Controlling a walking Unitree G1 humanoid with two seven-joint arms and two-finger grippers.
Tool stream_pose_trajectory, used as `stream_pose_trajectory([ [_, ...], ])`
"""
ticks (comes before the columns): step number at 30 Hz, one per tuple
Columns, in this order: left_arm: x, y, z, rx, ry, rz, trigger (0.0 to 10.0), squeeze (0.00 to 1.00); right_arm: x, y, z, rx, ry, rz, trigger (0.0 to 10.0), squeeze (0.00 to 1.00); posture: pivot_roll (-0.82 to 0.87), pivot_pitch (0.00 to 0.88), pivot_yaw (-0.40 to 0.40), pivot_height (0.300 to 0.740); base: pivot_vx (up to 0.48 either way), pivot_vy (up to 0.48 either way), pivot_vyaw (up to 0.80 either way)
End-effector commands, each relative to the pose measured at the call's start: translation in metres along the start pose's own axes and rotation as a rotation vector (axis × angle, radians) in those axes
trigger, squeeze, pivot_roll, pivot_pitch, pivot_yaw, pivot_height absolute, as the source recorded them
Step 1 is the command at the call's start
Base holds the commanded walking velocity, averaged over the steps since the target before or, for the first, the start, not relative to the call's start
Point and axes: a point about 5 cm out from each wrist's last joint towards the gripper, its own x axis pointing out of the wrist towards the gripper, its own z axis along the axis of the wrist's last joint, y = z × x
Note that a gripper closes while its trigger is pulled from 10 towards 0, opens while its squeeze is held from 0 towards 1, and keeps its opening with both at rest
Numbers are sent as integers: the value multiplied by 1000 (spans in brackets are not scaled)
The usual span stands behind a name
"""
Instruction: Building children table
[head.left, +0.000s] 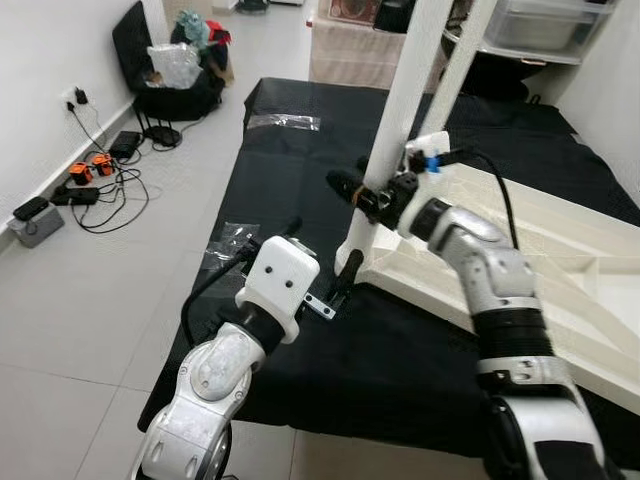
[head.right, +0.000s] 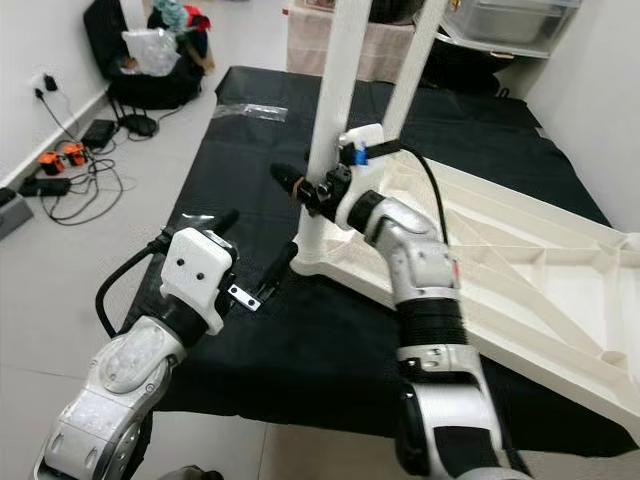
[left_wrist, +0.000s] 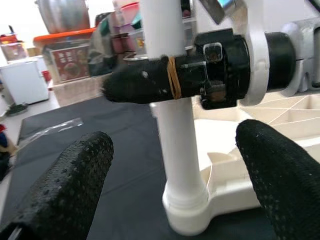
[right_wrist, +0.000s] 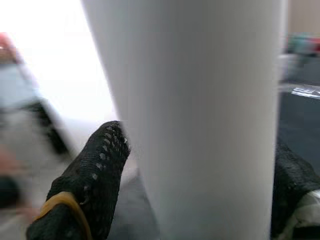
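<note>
A white children's table top (head.left: 560, 260) lies upside down on a black cloth (head.left: 400, 350). Two white legs stand up from it: the near one (head.left: 400, 110) at its left corner, the second (head.left: 462, 70) behind. My right gripper (head.left: 365, 190) is open around the near leg a little above its base; in the right wrist view the leg (right_wrist: 200, 100) sits between both fingers (right_wrist: 90, 175). My left gripper (head.left: 320, 250) is open, low over the cloth just left of that leg's base. In the left wrist view its fingertips (left_wrist: 65, 185) frame the leg (left_wrist: 175, 150) from a short distance.
Clear plastic bags (head.left: 283, 121) lie on the cloth, one (head.left: 228, 240) by my left wrist. On the floor to the left are cables and chargers (head.left: 90, 180) and a black bag (head.left: 170, 70). A shelf with a plastic bin (head.left: 540, 25) stands at the back.
</note>
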Motion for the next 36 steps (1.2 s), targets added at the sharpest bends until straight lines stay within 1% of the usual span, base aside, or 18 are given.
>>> stream_pose_trajectory([
  [1,1,-2,-2,-4,9,-10,10000,0,7,8,6,27,-36,120,10000,0,71,90,-87,740,0,0,0],
  [7,1,-1,-1,12,9,-25,10000,0,28,0,10,35,-72,137,10000,0,88,96,-93,740,0,0,0],
  [8,1,-1,-1,13,7,-27,10000,0,32,0,8,19,-71,113,7451,0,88,96,-93,740,0,0,0],
  [9,2,-1,0,12,6,-27,10000,0,33,-1,7,19,-71,110,0,0,88,96,-94,740,0,0,0],
  [14,2,-1,0,6,4,-22,10000,0,35,1,2,21,-75,88,0,0,83,100,-89,740,0,0,0],
  [18,2,-2,-1,3,8,-22,10000,0,32,-6,-3,-11,-58,-26,0,0,80,101,-93,740,0,0,0],
  [19,1,-2,-1,2,8,-21,10000,0,31,-14,-5,-13,-51,-147,0,0,77,101,-95,740,0,0,0],
  [20,1,-2,-1,2,8,-21,10000,0,31,-14,-5,-13,-51,-147,0,0,77,101,-95,740,0,0,0],
  [22,1,-1,-1,2,9,-15,10000,0,24,-27,-16,-105,-8,-464,0,0,70,104,-89,740,0,0,0],
  [23,1,-1,-1,2,9,-15,10000,0,24,-27,-16,-105,-8,-464,0,0,70,104,-89,740,0,0,0],
  [25,1,-1,-2,0,9,-16,10000,0,9,-34,-28,-197,52,-835,0,0,56,104,-80,740,0,0,0],
  [26,1,-1,-2,0,9,-16,10000,0,9,-34,-28,-197,52,-835,0,0,56,104,-80,740,0,0,0],
  [27,2,-2,-2,-2,7,-20,10000,0,1,-31,-32,-230,77,-995,0,0,55,104,-80,740,0,0,0],
  [28,2,-2,-2,-2,7,-20,10000,0,1,-31,-32,-230,77,-995,0,0,55,104,-80,740,0,0,0],
  [31,4,-4,-2,-5,3,-22,10000,0,-14,-16,-33,-218,58,-1259,0,0,67,100,-85,740,0,0,0],
  [32,4,-4,-2,-5,3,-22,10000,0,-14,-16,-33,-218,58,-1259,0,0,67,100,-85,740,0,0,0],
  [33,2,-2,-1,-2,3,-16,10000,0,-20,-6,-39,-110,80,-1388,0,0,69,97,-82,740,0,0,0],
  [36,2,-1,-1,0,5,-15,10000,0,-20,-1,-44,-69,113,-1414,0,0,69,97,-82,740,0,0,0],
])
